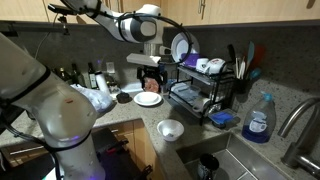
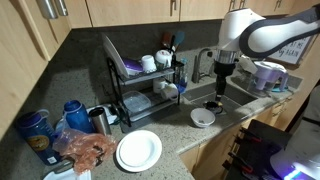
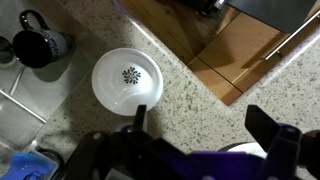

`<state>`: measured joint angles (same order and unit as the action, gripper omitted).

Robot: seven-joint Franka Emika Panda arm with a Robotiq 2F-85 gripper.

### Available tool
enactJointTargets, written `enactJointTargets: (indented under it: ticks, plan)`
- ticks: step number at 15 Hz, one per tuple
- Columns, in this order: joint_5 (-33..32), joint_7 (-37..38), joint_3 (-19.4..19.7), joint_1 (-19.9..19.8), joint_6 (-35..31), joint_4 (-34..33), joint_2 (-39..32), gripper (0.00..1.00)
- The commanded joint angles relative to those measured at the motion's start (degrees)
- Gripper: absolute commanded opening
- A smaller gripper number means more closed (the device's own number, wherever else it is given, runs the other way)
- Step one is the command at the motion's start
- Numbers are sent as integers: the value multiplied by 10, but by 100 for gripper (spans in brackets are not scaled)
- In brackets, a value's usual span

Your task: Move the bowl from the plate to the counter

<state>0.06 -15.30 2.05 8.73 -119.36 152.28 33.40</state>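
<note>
The small white plate (image 1: 138, 101) lies on the speckled counter (image 1: 150, 116), left of the dish rack. A shallow white bowl (image 1: 148, 96) appears to rest on it. In the exterior view from the far side the pair shows as a double rim, bowl (image 2: 139, 148) inside plate (image 2: 121, 159). My gripper (image 1: 150, 78) (image 2: 222, 88) hangs well above them, open and empty. In the wrist view its fingers (image 3: 200, 115) are spread over bare counter (image 3: 190, 90). A white rim (image 3: 240, 148) peeks out beneath them; I cannot tell whether it is bowl or plate.
A deeper whitish bowl (image 1: 170, 129) (image 2: 203, 117) (image 3: 127, 78) stands alone on the counter near the front edge and sink (image 1: 215, 160). A dish rack (image 1: 200, 90) (image 2: 145, 85), a blue soap bottle (image 1: 258, 120), a black mug (image 3: 40, 45) and a small dark dish (image 1: 128, 88) stand around.
</note>
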Motion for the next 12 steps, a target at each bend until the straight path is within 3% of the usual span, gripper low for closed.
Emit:
enactJointTargets:
  ticks: [1,8,12]
  plan:
    - [84,21,8,8,-33,1,-18,100]
    - [280,-11,10,48,-141,-18,-111,100]
    - [381,-61,3,80,-166,-49,-180,100]
